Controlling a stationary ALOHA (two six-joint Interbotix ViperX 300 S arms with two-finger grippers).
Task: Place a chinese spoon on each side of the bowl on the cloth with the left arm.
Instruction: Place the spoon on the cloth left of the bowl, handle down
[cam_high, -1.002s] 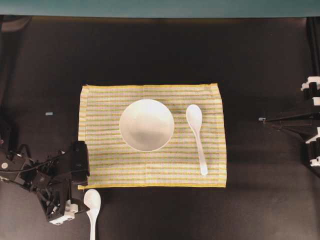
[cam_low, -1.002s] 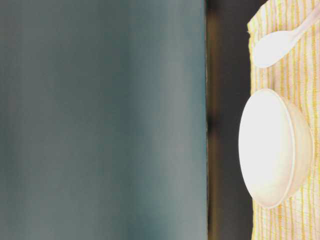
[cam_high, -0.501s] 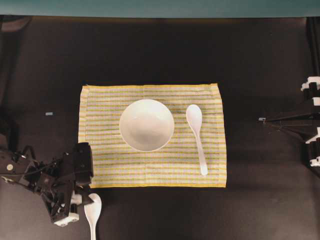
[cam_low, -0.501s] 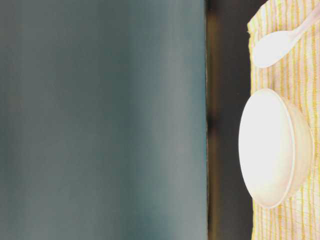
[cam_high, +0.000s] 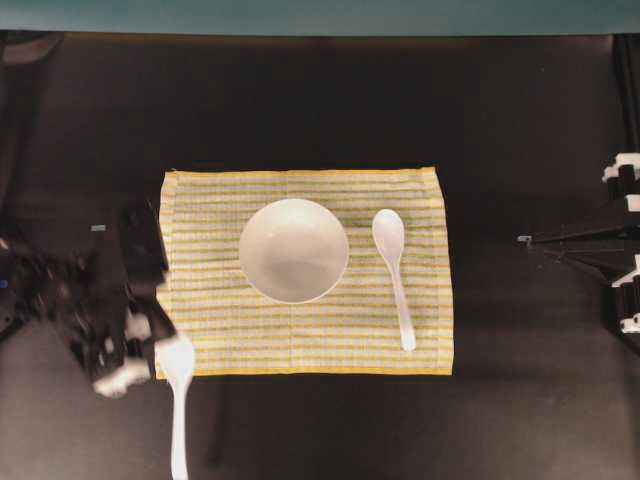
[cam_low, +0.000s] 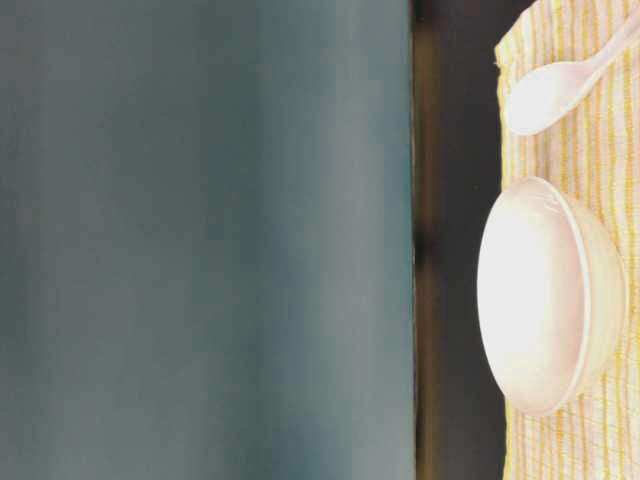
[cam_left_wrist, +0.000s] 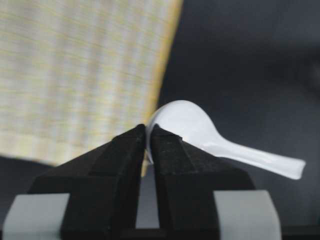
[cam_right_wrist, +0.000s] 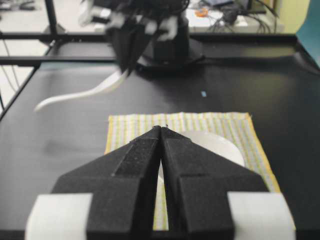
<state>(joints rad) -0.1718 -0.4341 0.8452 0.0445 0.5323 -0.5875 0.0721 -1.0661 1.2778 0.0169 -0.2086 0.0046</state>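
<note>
Black matte tabletop (cam_high: 300, 100) is seen under everything, backed by a teal wall (cam_low: 200, 240). Striped yellow-white-grey rectangular cloth (cam_high: 300, 340) lies mid-table; glossy white round bowl (cam_high: 293, 250) sits on it, with a white ceramic Chinese spoon (cam_high: 393, 270) just beside its right. Left gripper (cam_left_wrist: 148, 135), at the cloth's near-left corner, is clamped on a second white spoon (cam_left_wrist: 200, 132), lifted off the table. Right gripper (cam_right_wrist: 161, 131) is closed, empty.

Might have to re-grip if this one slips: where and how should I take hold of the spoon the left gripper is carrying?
Grip the spoon at the rim of its bowl end, where the left gripper now pinches it, coming from above. That thin upright wall fits between the jaws; the slim, glossy handle trailing off sideways would likely pivot or slip.
</note>
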